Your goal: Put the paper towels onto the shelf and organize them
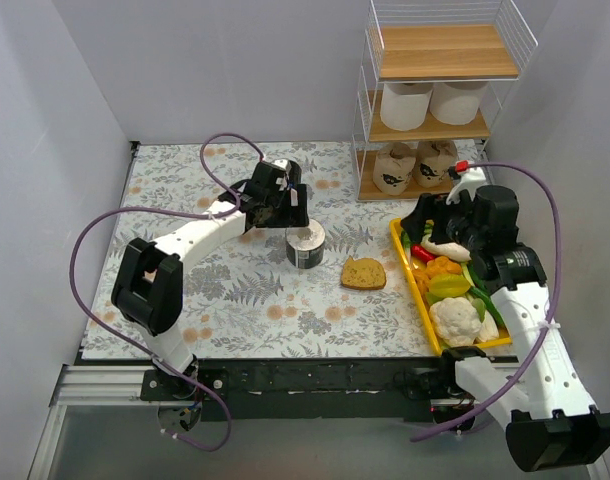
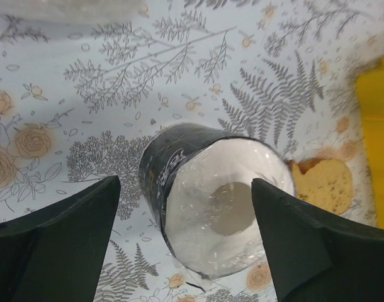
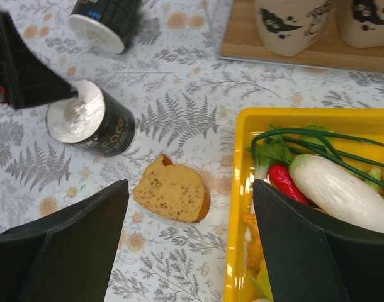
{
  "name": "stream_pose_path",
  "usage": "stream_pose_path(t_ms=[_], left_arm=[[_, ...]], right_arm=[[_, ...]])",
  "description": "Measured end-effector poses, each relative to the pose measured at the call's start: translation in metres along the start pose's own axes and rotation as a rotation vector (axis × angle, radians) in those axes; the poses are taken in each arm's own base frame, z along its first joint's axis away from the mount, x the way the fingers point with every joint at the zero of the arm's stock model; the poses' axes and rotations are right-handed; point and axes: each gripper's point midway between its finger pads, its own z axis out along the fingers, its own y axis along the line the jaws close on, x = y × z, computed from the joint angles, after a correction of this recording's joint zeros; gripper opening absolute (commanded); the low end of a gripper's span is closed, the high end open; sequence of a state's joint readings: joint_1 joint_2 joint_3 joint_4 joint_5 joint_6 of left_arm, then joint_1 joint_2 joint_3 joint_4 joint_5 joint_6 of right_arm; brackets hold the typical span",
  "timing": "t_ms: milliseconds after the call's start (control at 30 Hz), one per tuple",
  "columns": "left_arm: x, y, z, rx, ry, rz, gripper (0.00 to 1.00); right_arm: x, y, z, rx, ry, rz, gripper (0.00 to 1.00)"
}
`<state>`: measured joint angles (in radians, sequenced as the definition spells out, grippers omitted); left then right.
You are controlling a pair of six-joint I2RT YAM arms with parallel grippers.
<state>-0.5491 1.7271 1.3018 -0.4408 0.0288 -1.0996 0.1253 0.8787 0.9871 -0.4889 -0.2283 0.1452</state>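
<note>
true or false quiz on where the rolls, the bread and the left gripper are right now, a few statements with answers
1. The two white rolls sit on the top board of the shelf. False: they sit on the middle tier.
2. Two tan rolls stand on the bottom tier. True.
3. The left gripper is shut on the black roll. False: its fingers stand open on either side of it.
4. The bread slice lies on the table between that black roll and the yellow tray. True.

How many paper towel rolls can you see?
6. Two white rolls on the middle board of the shelf, two tan rolls on its bottom board, two black rolls on the table, one between the left jaws.
</note>
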Motion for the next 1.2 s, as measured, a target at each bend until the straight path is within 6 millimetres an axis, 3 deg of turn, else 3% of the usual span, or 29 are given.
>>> stream_pose_path(t_ms=[133,300,333,433,500,600,700,767,967,1200], left_arm=[[-0.032,-0.009,-0.017,0.001,-0.088,0.007,0.98],[-0.073,-0.008,-0.061,-0.009,-0.238,0.0,0.98],[-0.08,-0.004,-0.071,-0.012,-0.27,-0.01,0.98],[-0.091,0.034,-0.1,-0.076,-0.352,-0.078,0.98],[-0.088,0.064,-0.109,-0.142,-0.386,-0.124,0.98],[-0.061,0.111,-0.112,-0.267,-0.385,-0.187,0.98],[-0.017,0.133,-0.105,-0.343,-0.32,-0.193,0.98],[-0.003,0.14,-0.103,-0.372,-0.293,-0.189,0.98],[-0.021,0.14,-0.127,-0.39,-0.4,-0.201,0.98],[-0.034,0.141,-0.142,-0.403,-0.477,-0.219,0.98]], right_arm=[[0.012,0.031,0.01,-0.052,0.059,-0.057,0.86],[0.026,0.088,0.029,-0.133,0.137,-0.148,0.81],[0.029,0.097,0.034,-0.14,0.15,-0.162,0.81],[0.04,0.124,0.05,-0.153,0.191,-0.205,0.78],[0.048,0.142,0.061,-0.163,0.215,-0.242,0.76],[0.059,0.171,0.078,-0.189,0.243,-0.293,0.74],[0.067,0.198,0.096,-0.218,0.268,-0.332,0.72],[0.074,0.211,0.109,-0.226,0.285,-0.352,0.7],[0.089,0.229,0.144,-0.219,0.33,-0.401,0.68],[0.103,0.226,0.158,-0.197,0.36,-0.434,0.67]])
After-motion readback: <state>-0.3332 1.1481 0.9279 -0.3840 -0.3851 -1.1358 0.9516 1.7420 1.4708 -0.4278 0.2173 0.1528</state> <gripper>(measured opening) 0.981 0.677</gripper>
